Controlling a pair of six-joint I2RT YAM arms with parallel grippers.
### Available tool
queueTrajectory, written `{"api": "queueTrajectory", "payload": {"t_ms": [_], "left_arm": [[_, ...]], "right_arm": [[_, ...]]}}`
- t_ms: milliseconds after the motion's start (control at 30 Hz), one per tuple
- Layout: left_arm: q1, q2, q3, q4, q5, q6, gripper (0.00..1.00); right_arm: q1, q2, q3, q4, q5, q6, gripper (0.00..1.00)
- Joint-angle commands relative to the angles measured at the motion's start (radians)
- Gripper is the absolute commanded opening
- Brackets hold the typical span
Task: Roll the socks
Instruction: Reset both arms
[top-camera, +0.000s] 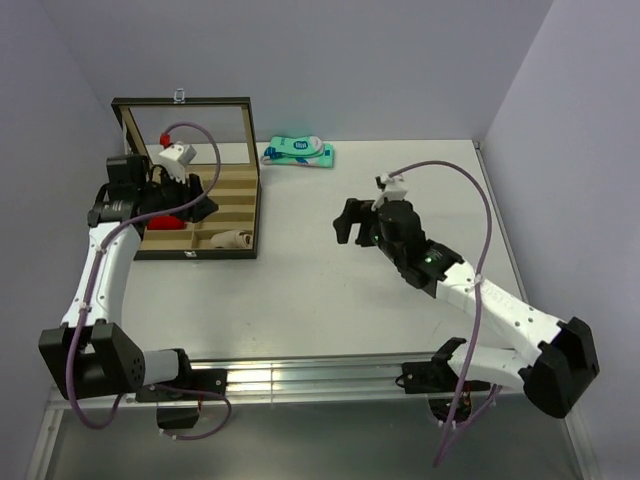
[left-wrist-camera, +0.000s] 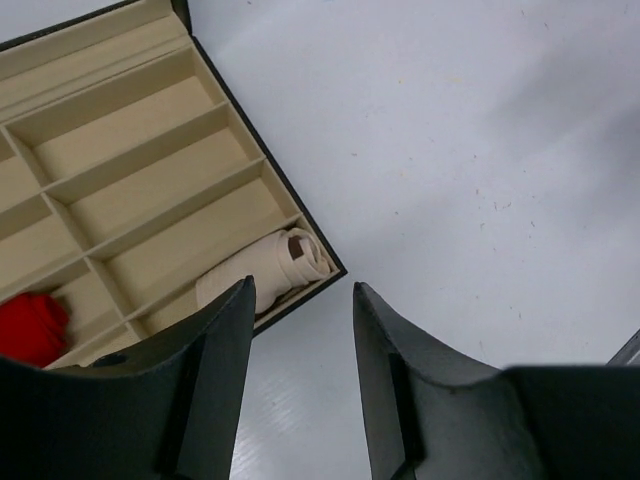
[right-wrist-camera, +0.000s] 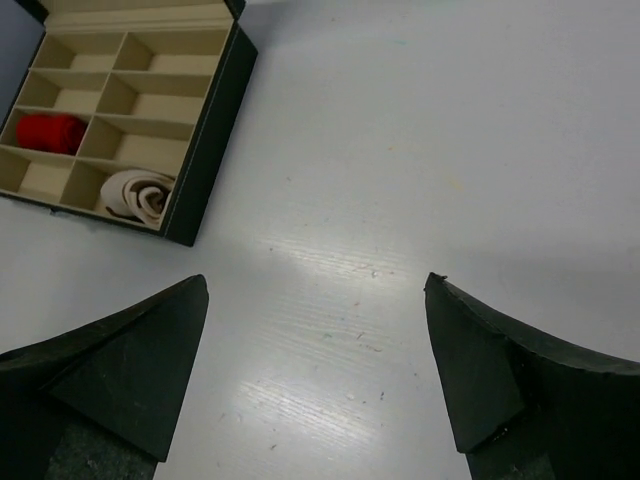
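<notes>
Status at this frame: two socks sat rolled inside the divided box (top-camera: 195, 254), at the left of the tabletop (top-camera: 330, 290) with its lid up.

- Beige sock (left-wrist-camera: 265, 270): rolled into a coil, lying in the corner compartment farthest from the lid, on the side toward the right arm.
- Red sock (right-wrist-camera: 50, 132): bundled up in the other column, one row closer to the lid. It was too small in view to judge how tight the roll was.
- Left gripper (left-wrist-camera: 300, 290): above the near-right corner of the box, jaws apart with nothing between them. It touched neither sock.
- Right gripper (right-wrist-camera: 315, 285): over bare tabletop well right of the box, jaws spread wide and empty.
- Teal-and-white folded socks: at the far edge, beside the box lid. Still to be rolled.

My read: rolling wasn't done yet — the teal-and-white socks still lay unrolled on the tabletop.

With that pair left, the next move was to reach for it. The left arm would have needed to lift straight up and pull back toward its base without clipping the box wall or the raised lid. The right arm had open space and could simply reach across.

One check worth making: whether the beige coil's outer end would hold or spring open. From the left wrist view it looked seated against the dividers, but I couldn't confirm it was tucked.
</notes>
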Motion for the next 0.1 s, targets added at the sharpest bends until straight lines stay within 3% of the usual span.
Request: {"api": "queueTrajectory", "payload": {"t_ms": [0,67], "left_arm": [[-0.014,-0.05,-0.008,0.006,0.01,0.038,0.5],[-0.015,-0.048,0.001,-0.009,0.025,0.038,0.49]], "right_arm": [[-0.017,-0.07,-0.044,0.019,0.085,0.039,0.96],[-0.02,-0.089,-0.055,0.029,0.096,0.045,0.97]]}}
